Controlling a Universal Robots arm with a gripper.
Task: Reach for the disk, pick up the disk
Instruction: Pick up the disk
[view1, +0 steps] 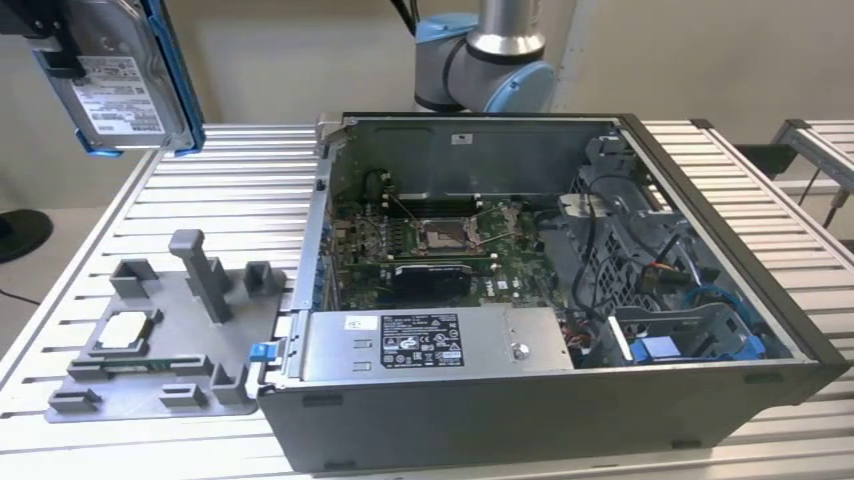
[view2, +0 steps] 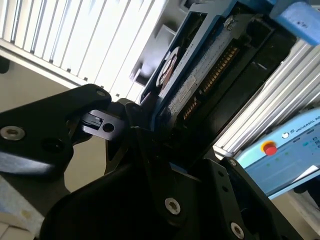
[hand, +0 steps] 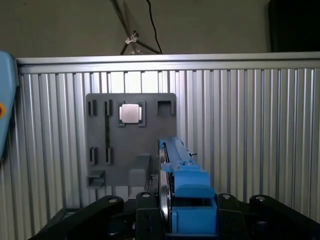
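Exterior view, up at the exterior view's left: the disk (view1: 127, 75) hangs in the air, well clear of the desk (view1: 227, 190). It is held nearly upright, with its white label facing the room and the blue bracket running down its edge. The black pincer (view1: 51, 55) has it from the far left side. In the first wrist view the disk (hand: 182, 192) shows edge-on, blue bracket foremost, with the pincer's dark fingers (hand: 147, 212) pressed close on either side, so the pincer is closed tight on it. The second wrist view shows the same grip from beside the disk (view2: 195, 75), its connector edge turned up toward the camera.

Below the disk on the desk lies a grey fixture (view1: 147, 340) with posts and pockets, and a small square silver chip (view1: 124, 328) sits in one pocket. Just to the right of the fixture stands the open computer case (view1: 534, 420). A silver labelled box (view1: 427, 345) sits along the case's near side, with a green board further in. The arm's blue and silver joint (view1: 487, 60) rises behind the case's far wall.
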